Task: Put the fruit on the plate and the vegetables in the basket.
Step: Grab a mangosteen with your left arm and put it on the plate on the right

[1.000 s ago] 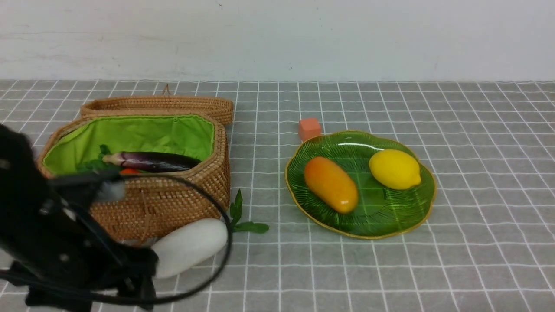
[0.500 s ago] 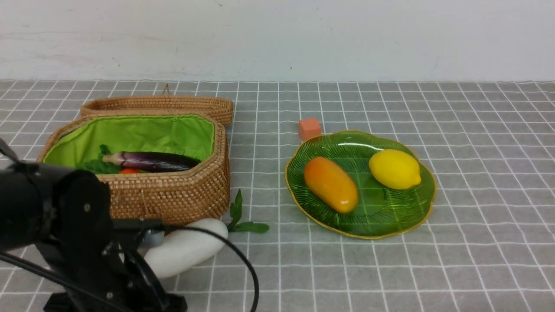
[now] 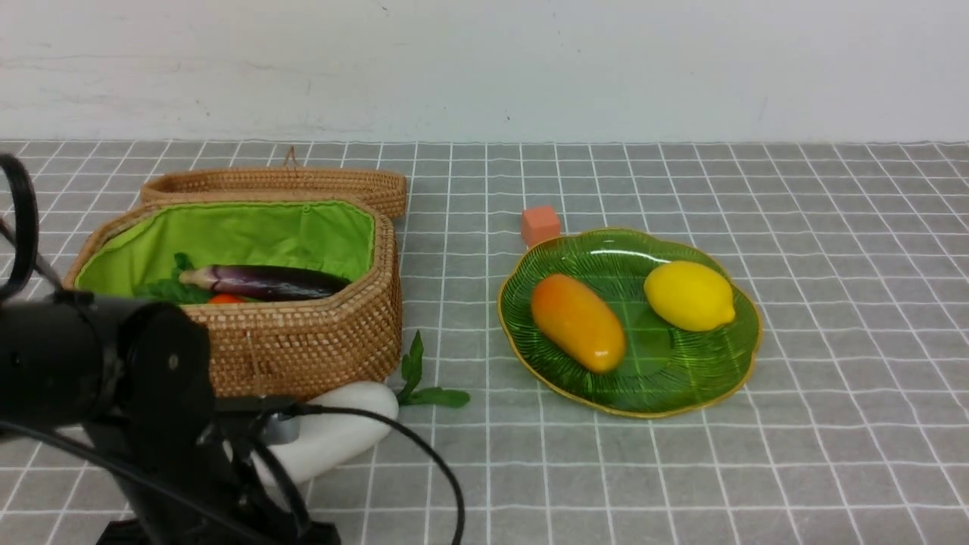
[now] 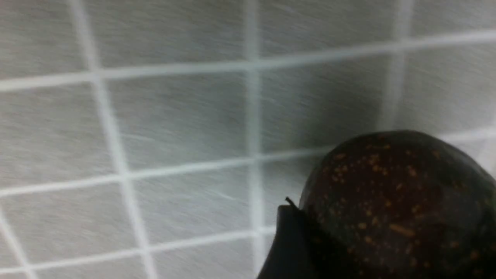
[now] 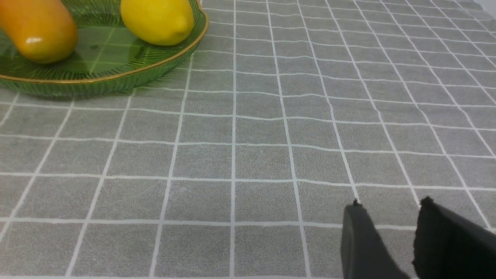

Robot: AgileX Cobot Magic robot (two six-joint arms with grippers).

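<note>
Plate (image 3: 746, 344): you have 2 fruit on it already, the mango (image 3: 577, 322) and the lemon (image 3: 688, 295).
Basket (image 3: 303, 344): the aubergine (image 3: 265, 281) and a glimpse of carrot (image 3: 225, 299) lie inside, on the green lining.
White vegetable (image 3: 341, 428): on the bench, touching the basket's front wall, leaves toward the plate.
Purple fruit (image 4: 399, 201): seen only from the left wrist, low on the bench right at the left tool.
Left tool (image 4: 294, 240): 1 finger rests beside the purple fruit; you cannot tell whether it grips.
Right tool (image 5: 387, 228): partly open, holding nothing, near the plate.
Handling: the purple fruit looks round, hard and likely slippery (take it across its widest part).
</note>
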